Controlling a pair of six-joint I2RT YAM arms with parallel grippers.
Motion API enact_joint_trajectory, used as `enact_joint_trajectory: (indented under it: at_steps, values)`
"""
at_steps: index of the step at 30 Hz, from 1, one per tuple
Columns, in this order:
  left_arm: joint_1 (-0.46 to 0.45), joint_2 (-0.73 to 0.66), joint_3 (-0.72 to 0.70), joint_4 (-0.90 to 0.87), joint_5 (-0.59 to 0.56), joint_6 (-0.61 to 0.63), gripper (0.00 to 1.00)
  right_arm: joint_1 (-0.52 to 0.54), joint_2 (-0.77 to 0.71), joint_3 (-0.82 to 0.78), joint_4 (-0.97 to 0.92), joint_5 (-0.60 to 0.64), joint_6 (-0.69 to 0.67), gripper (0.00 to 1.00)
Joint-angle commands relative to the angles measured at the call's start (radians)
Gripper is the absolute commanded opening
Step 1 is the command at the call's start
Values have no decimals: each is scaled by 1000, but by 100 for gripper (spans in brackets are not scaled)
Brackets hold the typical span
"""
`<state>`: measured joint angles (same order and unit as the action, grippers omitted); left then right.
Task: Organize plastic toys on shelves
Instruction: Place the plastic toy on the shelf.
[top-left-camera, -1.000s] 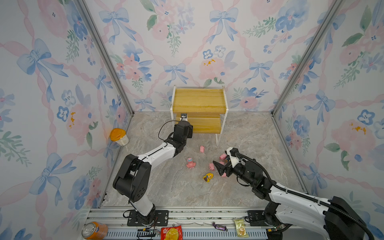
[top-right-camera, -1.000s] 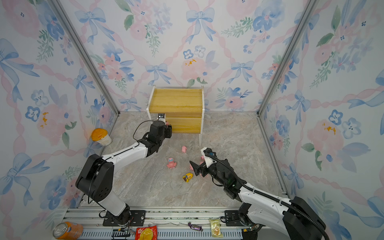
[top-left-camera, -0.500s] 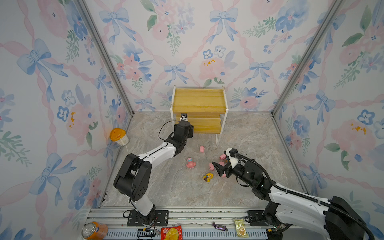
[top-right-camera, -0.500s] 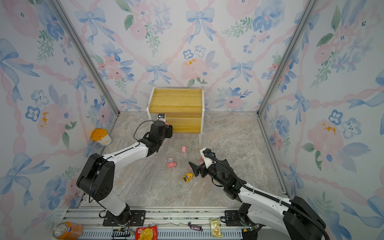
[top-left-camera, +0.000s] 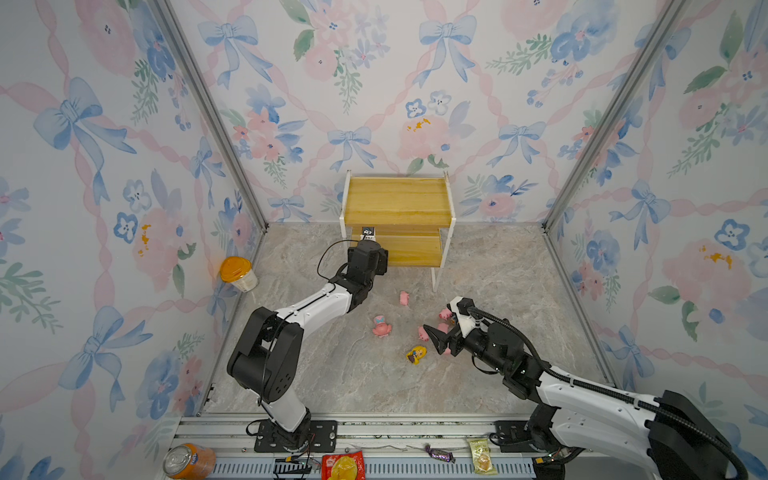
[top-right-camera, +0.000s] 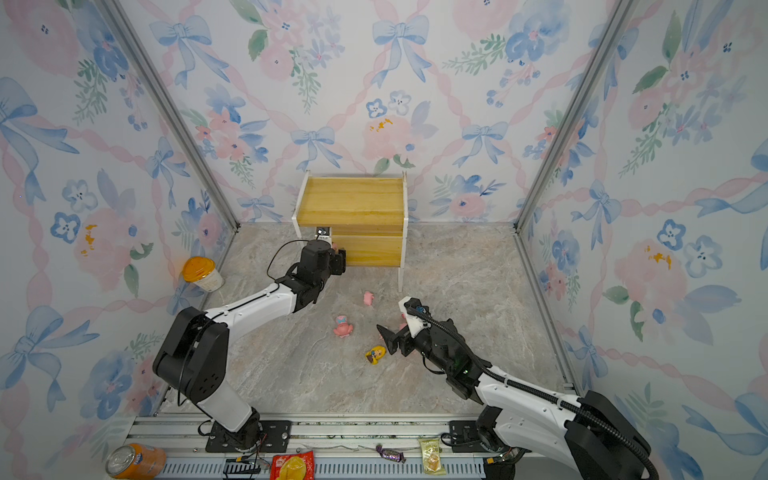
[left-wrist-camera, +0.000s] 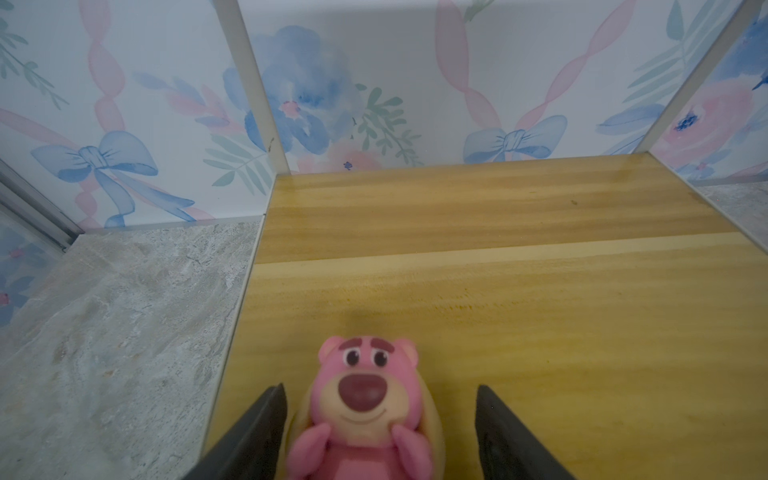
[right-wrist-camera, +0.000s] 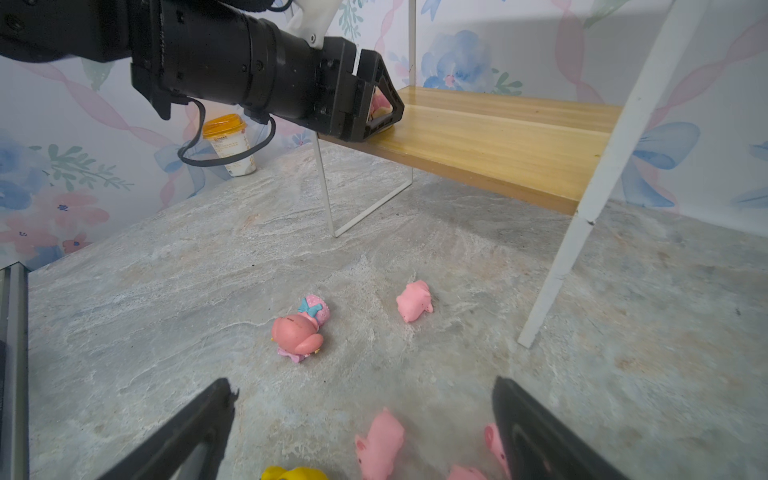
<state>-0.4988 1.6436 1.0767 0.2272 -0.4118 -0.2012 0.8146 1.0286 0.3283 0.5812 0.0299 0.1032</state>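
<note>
The left end effector (left-wrist-camera: 378, 390) reaches over the front edge of the lower board (left-wrist-camera: 540, 332) of the rack (top-left-camera: 399, 199), jaws spread. A pink bear (left-wrist-camera: 365, 399) on a cream base sits upright on that board between the fingers, at the end nearer the cup (top-left-camera: 237, 274). One finger lies close against the base. The other stands clear of it, with bare wood showing between.

The right end effector (right-wrist-camera: 365, 386) hangs well above the desk (top-left-camera: 332, 374), jaws spread wide and gripping nothing. A pig (right-wrist-camera: 380, 440) lies on the desk between its fingers, and a second pig (right-wrist-camera: 492, 442) lies just beside one finger. Farther toward the rack lie a hatted figure (right-wrist-camera: 299, 332), tipped over, and a third pig (right-wrist-camera: 415, 305) near the rack's white front leg. The doll (top-left-camera: 417, 354) lies on the desk just beside the right end effector.
</note>
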Motion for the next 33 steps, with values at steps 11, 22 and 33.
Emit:
enact_joint_trajectory:
  at_steps: [11, 22, 33]
  values:
    - [-6, -142, -108, 71, -8, 49, 75, 23, 17, 5, 19, -1, -9, 99]
    - [-6, -303, -267, 104, 22, 41, 58, 26, 14, -1, 21, 16, -10, 99]
    - [-78, -293, -325, 145, 44, -53, 40, 25, 36, -3, 42, 28, -1, 99]
